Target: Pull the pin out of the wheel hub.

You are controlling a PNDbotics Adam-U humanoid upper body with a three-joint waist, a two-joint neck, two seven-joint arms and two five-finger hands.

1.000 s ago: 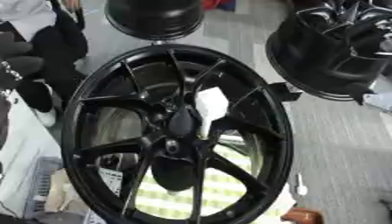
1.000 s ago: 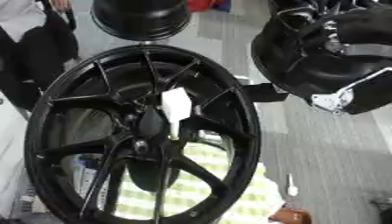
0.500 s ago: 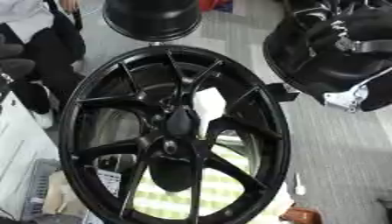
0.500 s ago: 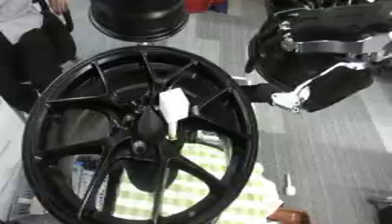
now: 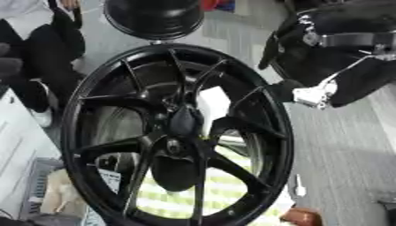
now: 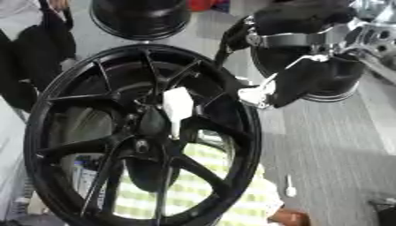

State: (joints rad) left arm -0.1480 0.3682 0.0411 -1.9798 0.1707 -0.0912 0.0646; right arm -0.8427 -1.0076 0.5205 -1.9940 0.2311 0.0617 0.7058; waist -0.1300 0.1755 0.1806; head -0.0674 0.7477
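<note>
Coming in from the upper right of the frame, your right hand (image 6: 298, 84) sits just beside the rim of the big black wheel (image 5: 108, 88), near its upper right edge. The fingers are open, not clenched. Wheel fills the centre w/ its spokes meeting at the hub (image 5: 179, 143), centre-left. White pin (image 6: 177, 106) sticks out just right of the hub, between spokes, well apart from your hand. Second wheel (image 5: 153, 17) at top centre, behind the first. Left hand isn't showing.
</note>
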